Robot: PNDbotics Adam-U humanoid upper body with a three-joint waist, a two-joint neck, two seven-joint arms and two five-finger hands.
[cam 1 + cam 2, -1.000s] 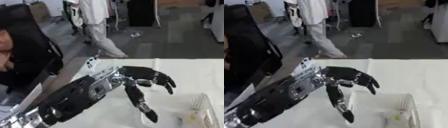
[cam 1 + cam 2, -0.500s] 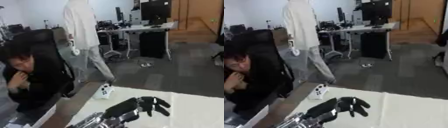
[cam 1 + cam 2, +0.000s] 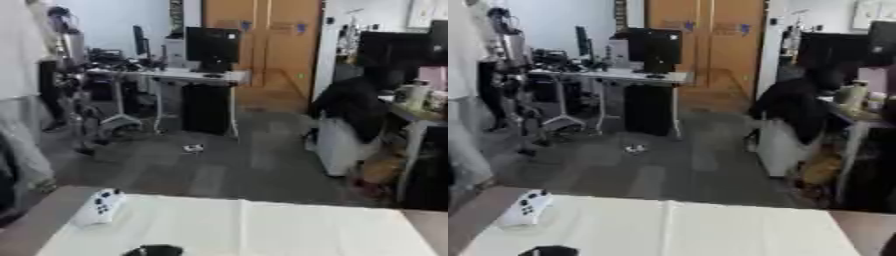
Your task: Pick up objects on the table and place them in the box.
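White game-controller-shaped object [image 3: 99,207] lies at table's [image 3: 262,230] far-left corner, long axis pointing away. Black tip [image 3: 154,250], probably my left hand, sits nearer me, w/ fingers' state untellable.

White game controller [image 3: 98,207] lies flat on white table [image 3: 262,230], far-left edge, about 9 o'clock, long axis tilted toward 1 o'clock, buttons up.

Grey floor [image 3: 219,170], wooden doors [image 3: 262,45], desk [image 3: 171,75] with a dark monitor [image 3: 213,45]
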